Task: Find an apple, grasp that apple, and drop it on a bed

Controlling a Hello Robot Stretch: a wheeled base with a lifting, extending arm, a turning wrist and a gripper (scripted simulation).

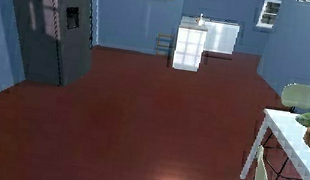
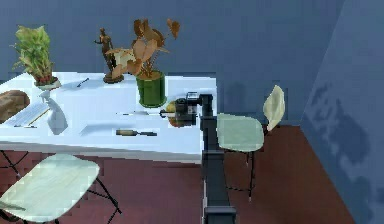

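The dark arm (image 2: pixel 212 160) rises from the arm side view's bottom edge and reaches over the white table (image 2: pixel 100 135). My gripper (image 2: pixel 177 114) is at the table's right part, just right of a leafy plant in a green pot (image 2: pixel 151 88). A small roundish yellow-brown blob (image 2: pixel 170 107) lies on the tabletop at the fingers. I cannot tell whether the gripper holds anything. The same table's corner (image 1: pixel 293 138) stands at the forward view's right edge.
The table carries a knife (image 2: pixel 135 132), a brown loaf (image 2: pixel 10 104), a potted plant (image 2: pixel 36 55) and a brown statue (image 2: pixel 112 55). Pale green chairs (image 2: pixel 243 130) (image 2: pixel 50 185) flank it. Ahead are red-brown floor, a dark fridge (image 1: pixel 49 25) and a white counter (image 1: pixel 205 40).
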